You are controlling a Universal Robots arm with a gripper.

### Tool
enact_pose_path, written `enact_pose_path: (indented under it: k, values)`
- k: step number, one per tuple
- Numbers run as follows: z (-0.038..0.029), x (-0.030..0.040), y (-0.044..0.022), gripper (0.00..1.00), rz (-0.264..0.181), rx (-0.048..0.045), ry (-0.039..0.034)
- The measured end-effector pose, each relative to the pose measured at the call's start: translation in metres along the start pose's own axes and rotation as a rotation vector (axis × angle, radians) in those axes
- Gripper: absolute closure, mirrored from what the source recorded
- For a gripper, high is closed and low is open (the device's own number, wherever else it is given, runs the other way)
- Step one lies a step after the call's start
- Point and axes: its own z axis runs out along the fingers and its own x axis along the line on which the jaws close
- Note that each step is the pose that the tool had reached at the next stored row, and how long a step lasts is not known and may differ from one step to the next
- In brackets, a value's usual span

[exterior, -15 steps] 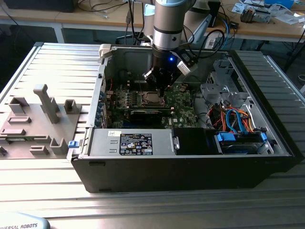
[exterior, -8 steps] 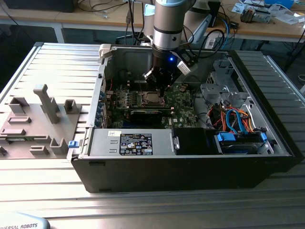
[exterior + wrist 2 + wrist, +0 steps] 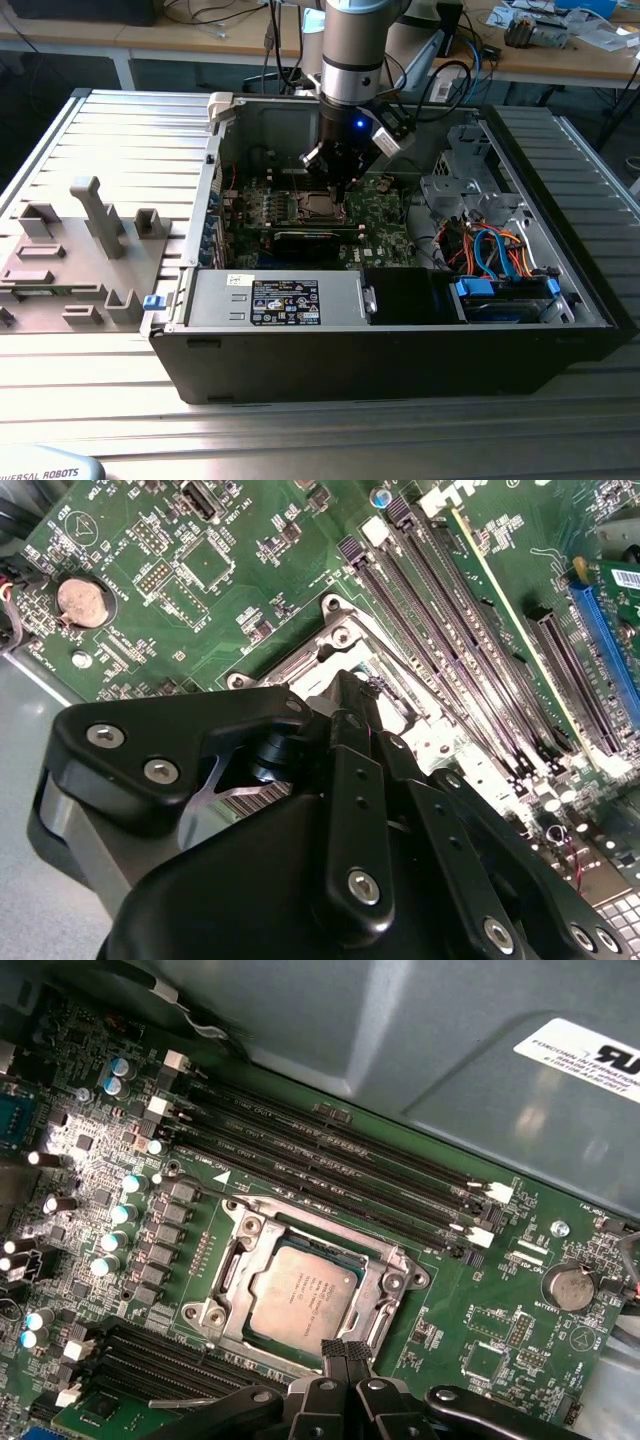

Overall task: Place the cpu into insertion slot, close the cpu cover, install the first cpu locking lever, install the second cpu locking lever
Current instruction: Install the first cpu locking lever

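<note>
A: Gripper [image 3: 345, 1352] state? Quick.

B: Fingertips [image 3: 332, 1350] pressed together, nothing between them, in the first wrist view. They hung just beside the near edge of the cpu cover [image 3: 385, 1285], low over the motherboard [image 3: 500, 1330].

A: And the cpu [image 3: 300, 1298]?

B: Seated flat in the insertion slot [image 3: 258, 1272], silver top showing through the cover's cut-out. Cover lay down over it. Levers I couldn't make out.

A: Exterior?

B: Arm stood upright inside the open computer case [image 3: 400, 345], gripper over the socket area.

A: Handling?

B: My guess: chip light, stiff, slick on top, fragile underneath, so edges only. Cover thin springy sheet metal; push on the frame rim, not the chip. Memory slots [image 3: 330, 1165] ran near, along the far side.
</note>
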Motion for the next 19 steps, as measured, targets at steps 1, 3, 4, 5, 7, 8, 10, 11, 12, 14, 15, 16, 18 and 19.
enact_pose_path:
  k: [1, 3, 4, 5, 7, 8, 10, 11, 12, 14, 15, 16, 18, 19]
  values:
    - [0.0, 0.0, 0.0, 0.89, -0.001, 0.0, -0.0001]
    - [0.0, 0.0, 0.0, 0.89, -0.004, 0.0, -0.0002]
    - [0.0, 0.0, 0.0, 0.89, -0.006, 0.0001, -0.0004]
    - [0.0, 0.0, 0.0, 0.89, -0.007, 0.0001, -0.0005]
    - [0.0, 0.0, 0.0, 0.89, -0.009, 0.0001, -0.0006]
    - [0.0, 0.0, 0.0, 0.89, -0.01, 0.0001, -0.0007]
    - [0.0, 0.0, 0.0, 0.89, -0.013, 0.0001, -0.0009]
    - [0.0, 0.0, 0.0, 0.89, -0.015, 0.0002, -0.001]
    - [0.0, 0.0, 0.0, 0.89, -0.016, 0.0002, -0.0011]
    - [0.0, 0.0, 0.0, 0.89, -0.019, 0.0002, -0.0013]
    - [0.0, 0.0, 0.0, 0.89, -0.02, 0.0003, -0.0014]
    - [0.0, 0.0, 0.0, 0.89, -0.022, 0.0003, -0.0014]
    - [0.0, 0.0, 0.0, 0.89, -0.025, 0.0003, -0.0017]
    - [0.0, 0.0, 0.0, 0.89, -0.027, 0.0003, -0.0018]
